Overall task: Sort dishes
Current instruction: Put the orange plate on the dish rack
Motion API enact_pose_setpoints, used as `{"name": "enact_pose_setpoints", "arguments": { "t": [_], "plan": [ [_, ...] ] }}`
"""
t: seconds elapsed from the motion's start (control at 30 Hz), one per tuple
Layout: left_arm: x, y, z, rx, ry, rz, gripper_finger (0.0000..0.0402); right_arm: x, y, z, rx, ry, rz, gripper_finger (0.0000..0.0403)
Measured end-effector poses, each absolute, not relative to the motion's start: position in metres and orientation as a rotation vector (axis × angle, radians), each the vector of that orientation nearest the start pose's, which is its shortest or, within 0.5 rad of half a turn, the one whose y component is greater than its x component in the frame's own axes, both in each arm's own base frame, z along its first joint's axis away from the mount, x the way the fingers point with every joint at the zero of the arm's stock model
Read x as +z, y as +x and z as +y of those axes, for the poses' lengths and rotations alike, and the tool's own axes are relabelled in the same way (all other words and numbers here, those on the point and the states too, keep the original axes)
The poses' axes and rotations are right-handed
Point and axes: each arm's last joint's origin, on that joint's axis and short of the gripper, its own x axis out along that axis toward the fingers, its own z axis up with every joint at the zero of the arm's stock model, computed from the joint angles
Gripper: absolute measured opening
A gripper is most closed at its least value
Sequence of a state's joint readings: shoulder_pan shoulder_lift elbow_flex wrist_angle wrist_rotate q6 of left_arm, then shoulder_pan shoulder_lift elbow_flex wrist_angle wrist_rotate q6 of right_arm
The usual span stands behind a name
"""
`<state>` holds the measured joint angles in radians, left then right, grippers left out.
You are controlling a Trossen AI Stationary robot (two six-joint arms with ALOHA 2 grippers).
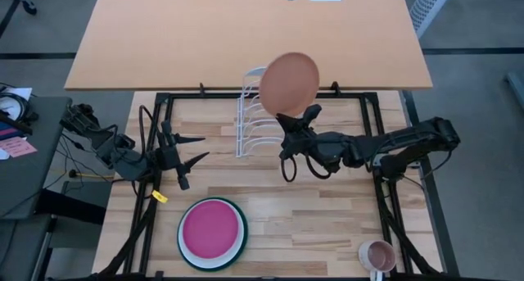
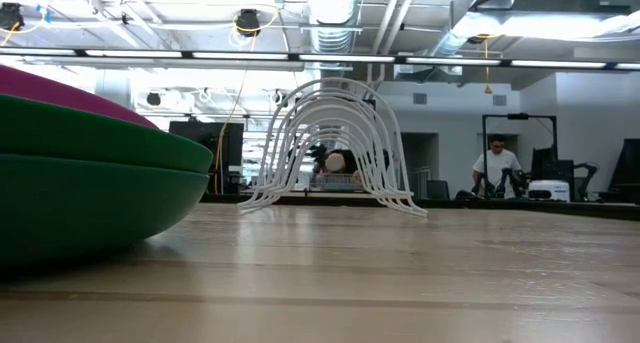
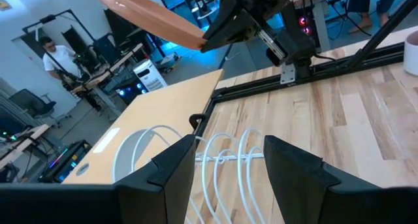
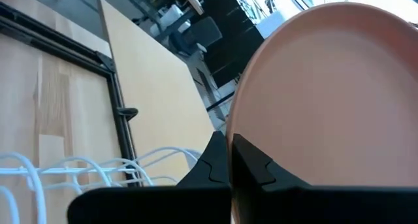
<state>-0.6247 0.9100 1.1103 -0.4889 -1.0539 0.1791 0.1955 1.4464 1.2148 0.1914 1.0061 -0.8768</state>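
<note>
Terracotta plate (image 1: 289,83) — round, smooth, shallow-rimmed — pinched by right fingers (image 1: 309,115).

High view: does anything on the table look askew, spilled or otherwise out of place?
Nothing stands out. The right claw is shut on the rim of the terracotta plate, held in the air above the white wire rack. The other plates sit stacked at the table's near edge, and the pink mug stands upright.
</note>
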Motion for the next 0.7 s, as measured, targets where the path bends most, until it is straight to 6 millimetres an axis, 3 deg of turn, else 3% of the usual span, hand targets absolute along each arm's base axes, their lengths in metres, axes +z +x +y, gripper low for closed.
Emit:
{"name": "enact_pose_setpoints", "arguments": {
  "t": [0.13, 0.33, 0.47, 0.7],
  "plan": [
    [0.396, 0.148, -0.076, 0.409, 0.393, 0.233, 0.0178, 0.374, 0.32, 0.045, -0.762, -0.822, 0.302, 0.0],
    [0.396, 0.148, -0.076, 0.408, 0.401, 0.236, 0.0178, 0.391, 0.314, 0.073, -0.781, -0.855, 0.162, 0.0],
    [0.396, 0.148, -0.076, 0.408, 0.401, 0.236, 0.0178, 0.389, 0.316, 0.088, -0.796, -0.967, 0.197, 0.0],
    [0.396, 0.148, -0.076, 0.408, 0.398, 0.236, 0.0178, 0.378, 0.345, 0.101, -0.792, -1.147, 0.319, 0.0]
  ]
}}
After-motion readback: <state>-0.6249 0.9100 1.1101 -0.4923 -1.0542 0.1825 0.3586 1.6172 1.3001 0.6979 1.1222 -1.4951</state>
